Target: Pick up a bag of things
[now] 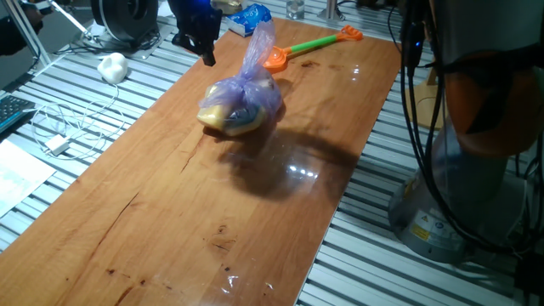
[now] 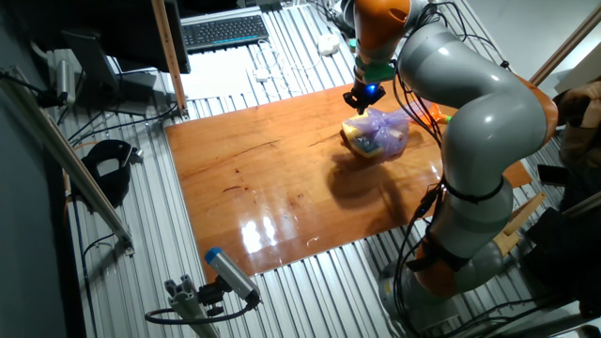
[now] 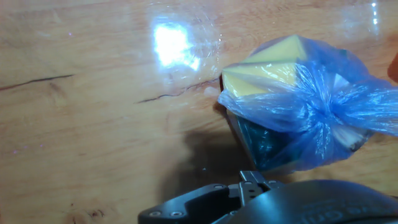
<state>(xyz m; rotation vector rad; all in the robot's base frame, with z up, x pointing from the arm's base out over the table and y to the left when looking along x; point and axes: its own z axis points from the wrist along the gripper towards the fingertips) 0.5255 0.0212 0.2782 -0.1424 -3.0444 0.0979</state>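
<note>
Bag of things [image 1: 240, 104] rests mid-surface [image 1: 170, 221], its loose top rising toward an orange shovel [image 1: 310, 47] just beyond. The gripper [image 1: 197, 38] hovers above, unladen; whether its jaws are parted cannot be told. Approach phase: next, descend onto the knot, seen also from the hand view.

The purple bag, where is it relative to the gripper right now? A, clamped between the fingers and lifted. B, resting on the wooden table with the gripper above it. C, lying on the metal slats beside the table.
B: the purple bag sits on the wooden table, with the gripper above it, not gripping it.
</note>
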